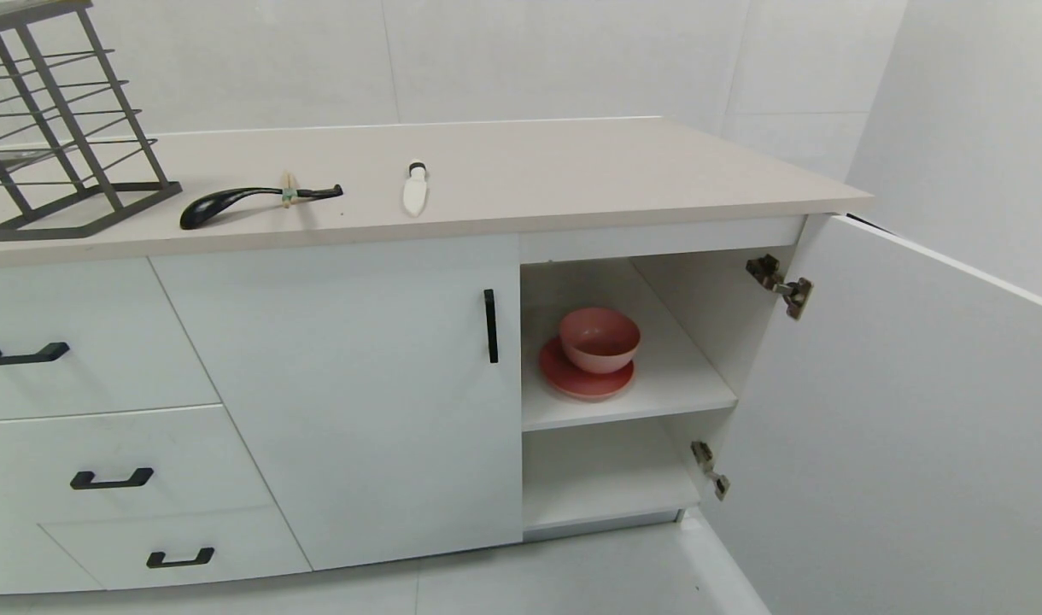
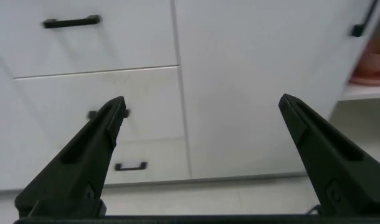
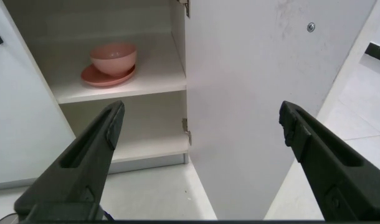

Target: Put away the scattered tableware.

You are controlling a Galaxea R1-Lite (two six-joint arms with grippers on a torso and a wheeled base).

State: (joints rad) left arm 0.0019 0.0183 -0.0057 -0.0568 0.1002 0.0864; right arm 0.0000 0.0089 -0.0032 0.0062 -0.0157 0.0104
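The left hand and right hand are held apart, empty; the black spoon (flat on the table) is best pinched across its handle.

White tiled wall, pale floor — white cabinet w/ beige countertop, rt door open.

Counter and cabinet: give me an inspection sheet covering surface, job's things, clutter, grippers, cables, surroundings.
Surface: beige countertop, tableware on its left half.
Job's things: black spoon and white utensil lie on the countertop; pink bowl sits on red plate on the open cabinet's upper shelf.
Clutter: dark wire rack at the countertop's left end.
Grippers: left gripper and right gripper open, empty.
Cables: nothing seen.
Surroundings: right cabinet door open; drawers shut; white wall.
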